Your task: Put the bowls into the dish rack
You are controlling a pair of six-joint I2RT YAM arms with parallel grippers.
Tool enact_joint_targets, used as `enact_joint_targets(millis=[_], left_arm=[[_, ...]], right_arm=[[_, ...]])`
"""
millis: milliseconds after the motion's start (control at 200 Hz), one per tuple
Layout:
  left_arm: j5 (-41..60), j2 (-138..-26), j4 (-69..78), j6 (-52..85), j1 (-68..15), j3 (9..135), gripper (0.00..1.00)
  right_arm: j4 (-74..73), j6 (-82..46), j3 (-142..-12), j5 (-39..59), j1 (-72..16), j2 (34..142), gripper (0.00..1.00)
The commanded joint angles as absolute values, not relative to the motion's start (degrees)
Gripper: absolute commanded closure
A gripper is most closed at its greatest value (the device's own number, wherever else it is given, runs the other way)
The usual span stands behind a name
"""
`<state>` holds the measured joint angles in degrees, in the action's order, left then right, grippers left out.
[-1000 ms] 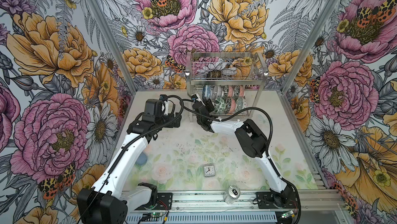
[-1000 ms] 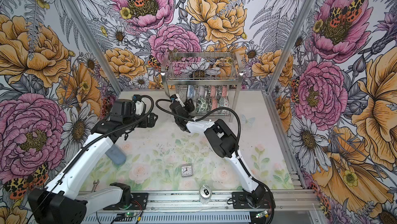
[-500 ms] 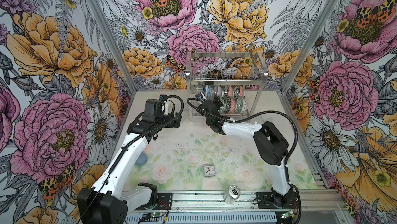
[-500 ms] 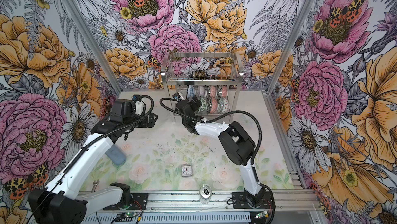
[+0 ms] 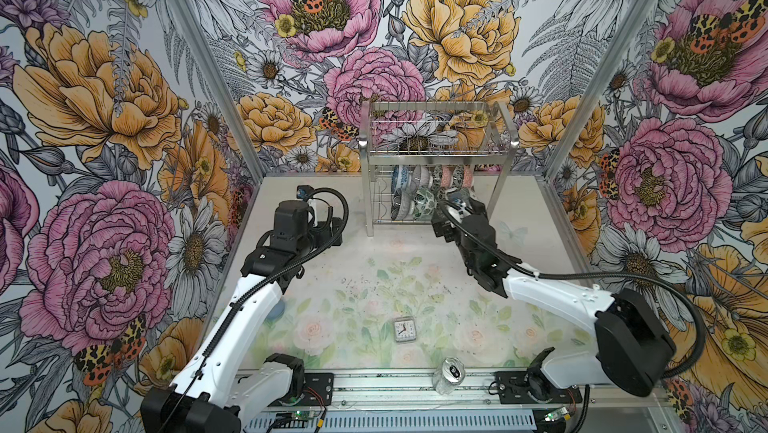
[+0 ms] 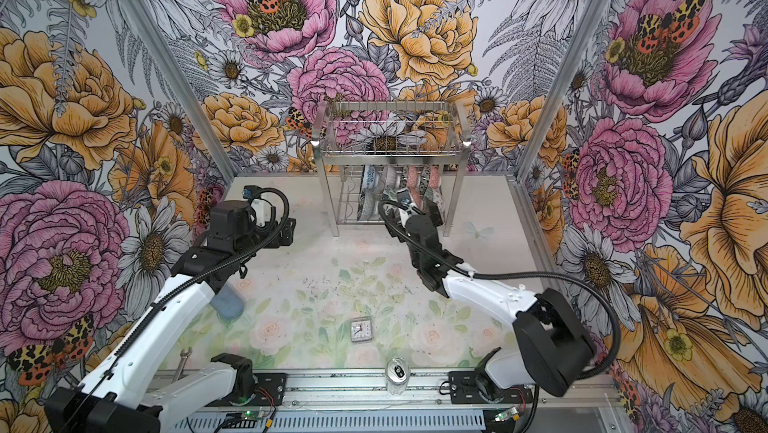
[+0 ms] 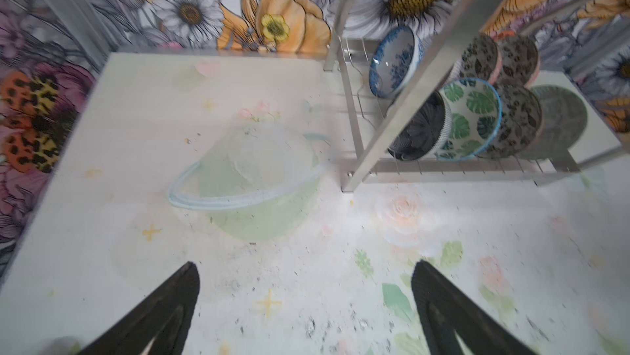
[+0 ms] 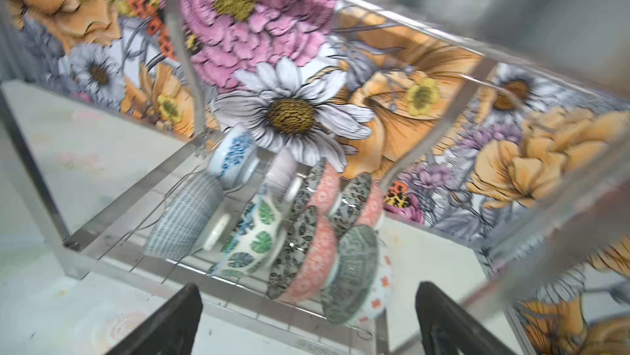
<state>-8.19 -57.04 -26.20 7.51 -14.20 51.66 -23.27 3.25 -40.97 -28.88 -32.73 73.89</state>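
The dish rack (image 5: 436,152) (image 6: 390,148) stands at the back of the table in both top views. Several bowls (image 5: 419,202) stand on edge in two rows on its lower tier. In the right wrist view a green leaf bowl (image 8: 255,244), a black-and-white and pink bowl (image 8: 303,258) and a green geometric bowl (image 8: 354,271) fill the near row. My right gripper (image 8: 308,288) (image 5: 457,206) is open just in front of them and holds nothing. My left gripper (image 7: 306,268) (image 5: 328,231) hangs open over bare table, left of the rack's post (image 7: 402,104).
A small square clock (image 5: 404,330) lies on the mat near the front. A silver can (image 5: 451,374) stands on the front rail. A blue-grey object (image 6: 226,304) sits under my left arm, and a wrench (image 6: 183,362) lies near the left base.
My right gripper has moved to the right along the rack's front, and its elbow has swung out to the right. The left arm has moved slightly to the left.
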Motion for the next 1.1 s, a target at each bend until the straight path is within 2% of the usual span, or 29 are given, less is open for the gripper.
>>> enact_joint_targets(millis=[0,95,190,370,605,640,680,786,826,911,931,971,1011,1056,1096], left_arm=[[-21.4,-51.9,-3.3,6.4,-15.8,38.0,0.01],[-27.3,-51.1,23.9,3.3,-14.3,22.4,0.01],[-33.1,-58.5,38.3,4.2,-11.6,15.9,0.01],[-30.7,-74.7,39.0,-1.8,-11.3,20.9,0.01],[-22.3,-85.3,50.6,-6.6,-8.4,22.6,0.01],[-22.7,-85.3,49.7,-4.9,-7.5,22.9,0.01],[-19.0,-84.9,47.7,-3.0,-5.3,23.0,0.01],[-12.4,-89.8,57.6,0.1,-0.5,20.7,0.01],[-12.4,-88.1,53.4,0.6,-0.5,21.0,0.01],[-10.4,-89.1,54.6,0.3,-0.4,21.4,0.01],[-10.5,-88.8,53.7,0.3,-0.5,21.5,0.01],[-10.5,-88.7,53.5,0.3,-0.4,21.6,0.01],[-10.3,-89.0,54.6,0.3,-0.4,21.4,0.01],[-10.3,-88.8,53.9,0.3,-0.4,21.6,0.01],[-10.3,-89.0,54.5,0.3,-0.4,21.4,0.01]], right_arm=[[-27.7,-6.6,-30.6,-34.9,-26.3,65.6,0.0],[-30.2,-8.7,-22.6,-42.7,-20.0,61.7,0.0],[-34.1,-10.2,-17.6,-44.9,-15.5,62.3,0.0],[-40.7,-7.5,-18.5,-46.8,-12.3,73.6,0.0],[-47.8,-7.1,-20.8,-32.0,-4.9,81.8,0.0],[-49.7,-7.2,-21.2,-29.8,-3.4,84.0,0.0],[-43.6,-8.3,-23.5,-26.8,-3.0,83.5,0.0],[-40.3,-5.8,-27.2,-18.7,-2.0,86.4,0.0],[-40.0,-6.1,-27.0,-17.0,-1.4,86.2,0.0],[-49.2,-5.7,-23.0,-8.8,1.0,87.5,0.0],[-53.4,-5.2,-21.8,-8.6,0.8,89.2,0.0],[-48.0,-6.3,-22.6,-10.4,0.7,87.5,0.0],[-52.6,-5.5,-21.7,-10.4,0.6,88.9,0.0],[-48.7,-6.2,-22.2,-10.6,0.5,87.6,0.0],[-52.2,-5.4,-21.6,-10.5,0.5,88.5,0.0]])
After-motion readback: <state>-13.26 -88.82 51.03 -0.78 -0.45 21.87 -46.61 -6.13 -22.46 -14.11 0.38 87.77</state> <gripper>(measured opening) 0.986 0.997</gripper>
